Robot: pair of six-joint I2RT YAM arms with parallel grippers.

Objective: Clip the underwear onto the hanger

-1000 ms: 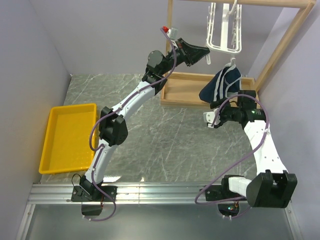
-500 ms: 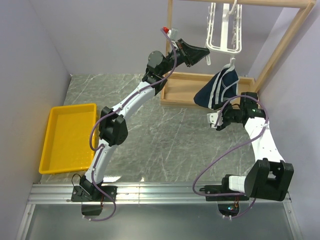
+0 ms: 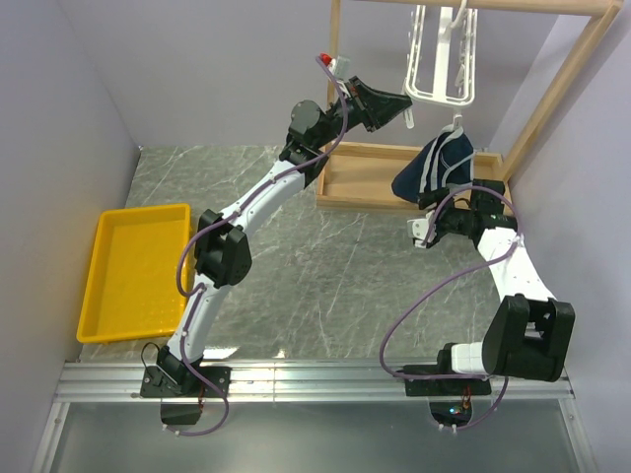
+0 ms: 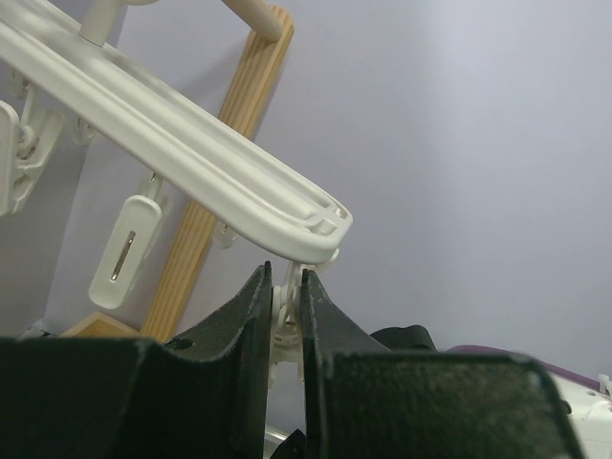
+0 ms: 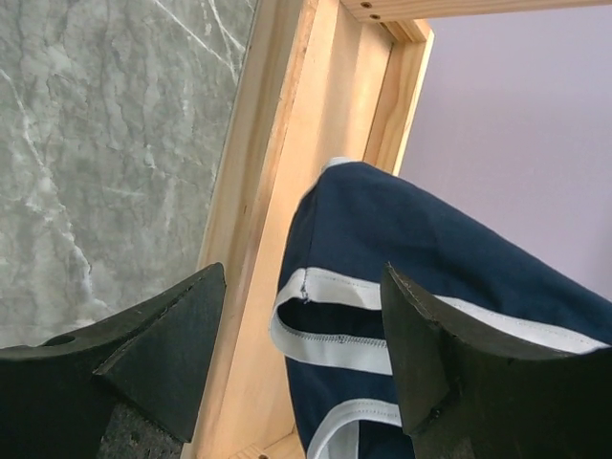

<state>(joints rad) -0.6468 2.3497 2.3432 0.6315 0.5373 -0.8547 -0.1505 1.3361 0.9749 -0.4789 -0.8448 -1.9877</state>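
The white hanger [image 3: 441,61] hangs from the wooden rack's top bar; its frame also shows in the left wrist view [image 4: 182,153]. My left gripper [image 3: 402,104] is raised at the hanger's lower left corner, and its tips [image 4: 285,287] are shut on a small white clip [image 4: 284,320] dangling under that corner. The navy underwear [image 3: 435,163] with white trim hangs below the hanger from a white clip [image 3: 456,123]. My right gripper [image 3: 446,200] sits just under it, open, with the underwear [image 5: 411,258] hanging loose between and beyond its tips [image 5: 301,277].
The wooden rack's base frame [image 3: 360,182] lies on the marble table under the underwear, and its slanted post [image 3: 564,84] rises at the right. A yellow tray [image 3: 133,271] sits at the left. Walls close in on both sides.
The underwear swung out to the lower left, then back to hang straighter. My right arm's elbow has drawn inward and the wrist shifted slightly down. The left arm has not moved.
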